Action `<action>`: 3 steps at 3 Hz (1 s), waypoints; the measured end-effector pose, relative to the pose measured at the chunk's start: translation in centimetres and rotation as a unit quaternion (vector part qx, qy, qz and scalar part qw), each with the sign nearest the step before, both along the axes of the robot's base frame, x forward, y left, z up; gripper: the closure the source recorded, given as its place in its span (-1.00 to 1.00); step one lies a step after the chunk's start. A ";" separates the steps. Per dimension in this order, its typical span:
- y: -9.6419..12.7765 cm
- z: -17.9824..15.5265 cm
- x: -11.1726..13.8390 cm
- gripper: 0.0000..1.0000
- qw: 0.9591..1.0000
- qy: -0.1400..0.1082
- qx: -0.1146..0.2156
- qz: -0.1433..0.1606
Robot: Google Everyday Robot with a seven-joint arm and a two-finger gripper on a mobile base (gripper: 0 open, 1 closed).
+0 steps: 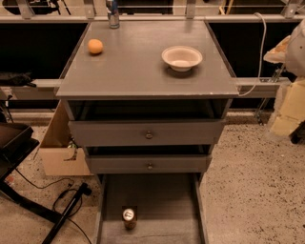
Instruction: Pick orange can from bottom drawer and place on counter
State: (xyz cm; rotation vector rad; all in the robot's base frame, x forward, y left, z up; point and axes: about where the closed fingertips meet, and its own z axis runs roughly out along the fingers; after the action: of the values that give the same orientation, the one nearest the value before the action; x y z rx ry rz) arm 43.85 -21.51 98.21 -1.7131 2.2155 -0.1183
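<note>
My gripper (287, 112), fully open, hangs up-right of the upright brownish-orange speckled can (129, 218). I should move left over the shallow grey bottom drawer (159, 198) before descending.

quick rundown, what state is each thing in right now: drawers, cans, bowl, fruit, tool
bottom drawer: pulled far out
middle drawer: out a little
top drawer: out a little
orange can: upright in the bottom drawer
bowl: upright on the counter, looks empty
orange fruit: resting on the counter
silvery can: upright at the counter's back edge
tool: right of the cabinet, far from the orange can
</note>
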 end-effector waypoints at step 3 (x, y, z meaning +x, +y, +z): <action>0.4 -3.0 0.2 -1.00 0.998 0.015 0.068 0.002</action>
State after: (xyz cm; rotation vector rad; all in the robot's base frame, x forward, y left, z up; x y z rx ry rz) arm 44.08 -21.08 95.20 -1.6561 2.1884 0.0574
